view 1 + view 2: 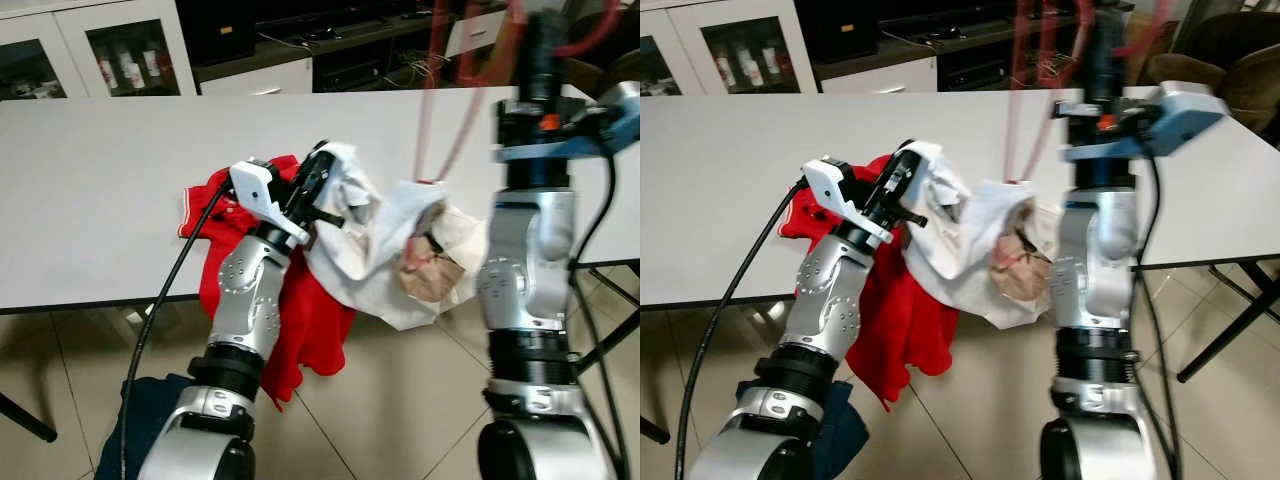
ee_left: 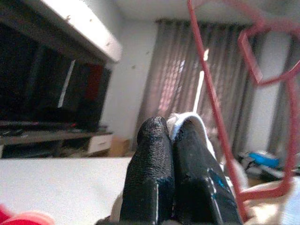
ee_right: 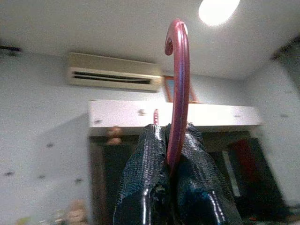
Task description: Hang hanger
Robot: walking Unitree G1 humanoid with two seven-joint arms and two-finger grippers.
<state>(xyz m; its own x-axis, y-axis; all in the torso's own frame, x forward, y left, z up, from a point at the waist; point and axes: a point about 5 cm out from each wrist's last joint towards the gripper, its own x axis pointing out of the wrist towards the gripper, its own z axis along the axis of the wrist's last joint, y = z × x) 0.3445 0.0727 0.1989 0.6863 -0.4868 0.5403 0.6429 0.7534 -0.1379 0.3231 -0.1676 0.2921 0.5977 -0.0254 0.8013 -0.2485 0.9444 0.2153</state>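
Dressing step, judged under way: the left tool (image 1: pixel 322 165), clenched on a fold of the white shirt (image 1: pixel 375 240), lifts it off the desk (image 1: pixel 90 200) beside a red garment (image 1: pixel 300 320); right of the shirt, the right tool (image 3: pixel 171 154) grips the hook of the hanger (image 1: pixel 450 110), thin, pink, upright; next the shirt's neck needs threading over it.
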